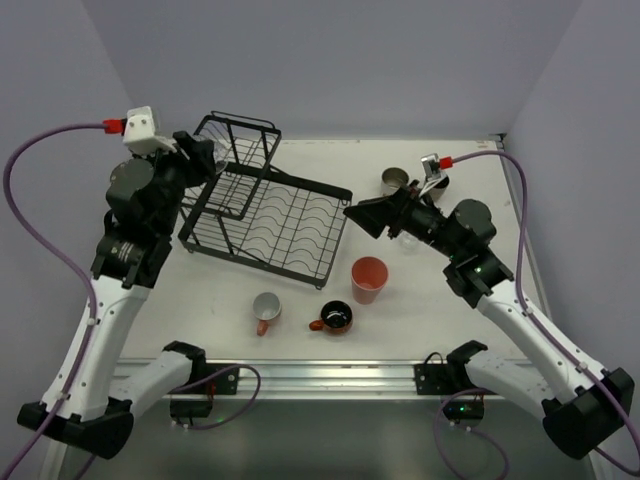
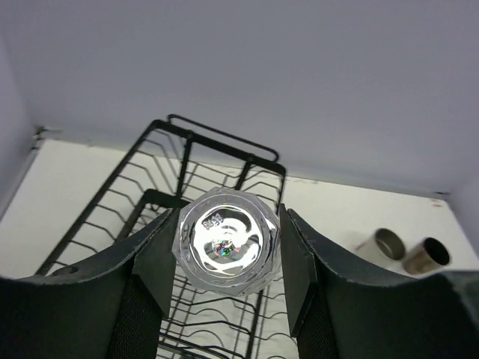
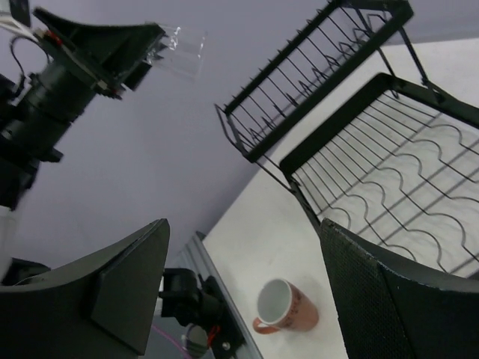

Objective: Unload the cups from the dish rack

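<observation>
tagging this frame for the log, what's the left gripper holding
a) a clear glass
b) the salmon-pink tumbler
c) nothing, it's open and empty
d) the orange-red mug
a: the left wrist view shows a clear glass clamped between the fingers of the left gripper, with the dish rack beyond it, while the salmon-pink tumbler and the orange-red mug stand on the table.

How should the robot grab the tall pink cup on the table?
Probably from above: the tall pink cup stands upright, mouth open, with no handle. Put one of the jaws inside and one outside, pinching the rim. The open right gripper is nearest.
</observation>
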{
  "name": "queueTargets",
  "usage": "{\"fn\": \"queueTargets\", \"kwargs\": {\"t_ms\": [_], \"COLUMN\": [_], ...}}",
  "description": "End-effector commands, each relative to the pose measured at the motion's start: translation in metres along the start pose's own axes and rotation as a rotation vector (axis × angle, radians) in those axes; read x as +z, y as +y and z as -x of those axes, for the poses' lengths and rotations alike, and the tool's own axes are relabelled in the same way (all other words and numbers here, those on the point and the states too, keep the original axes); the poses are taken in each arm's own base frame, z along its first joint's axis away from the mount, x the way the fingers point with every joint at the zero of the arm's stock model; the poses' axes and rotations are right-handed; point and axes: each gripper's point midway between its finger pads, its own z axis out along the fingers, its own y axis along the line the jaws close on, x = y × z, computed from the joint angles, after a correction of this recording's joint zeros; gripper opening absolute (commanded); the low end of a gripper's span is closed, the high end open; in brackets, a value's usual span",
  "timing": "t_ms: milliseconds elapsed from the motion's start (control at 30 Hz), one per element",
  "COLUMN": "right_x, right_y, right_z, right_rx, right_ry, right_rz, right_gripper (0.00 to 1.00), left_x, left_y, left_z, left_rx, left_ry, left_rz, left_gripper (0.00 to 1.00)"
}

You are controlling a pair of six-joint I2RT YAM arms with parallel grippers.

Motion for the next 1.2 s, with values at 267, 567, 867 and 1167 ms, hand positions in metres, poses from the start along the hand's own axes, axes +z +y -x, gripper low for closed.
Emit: {"fn": "queueTargets", "kwargs": {"t_ms": [267, 567, 867, 1167], "right_x": [0.016, 0.042, 0.042, 0.041], "right_y": [0.082, 0.088, 0.091, 0.098], "right_z": [0.015, 0.003, 0.002, 0.000], "right_rx": [0.080, 0.107, 0.109, 0.120], "right_ry": [-0.093, -0.056, -0.058, -0.053], "right_rz": [0.347, 0.350, 0.359, 0.407], "right_gripper": [0.80, 0.78, 0.58, 0.22], "left_x": [-0.069, -0.103, -0.106, -0.106], "left_y": [-0.121, -0.157, -0.167, -0.174], "left_z": [-0.031, -0.040, -0.048, -0.060], "left_rx": [-0.547, -0.646, -0.659, -0.665], "left_ry": [0.073, 0.075, 0.097, 0.120], "left_rz": [-0.762, -0.941, -0.969, -0.981], "left_gripper": [0.37, 0.38, 0.38, 0.38]}}
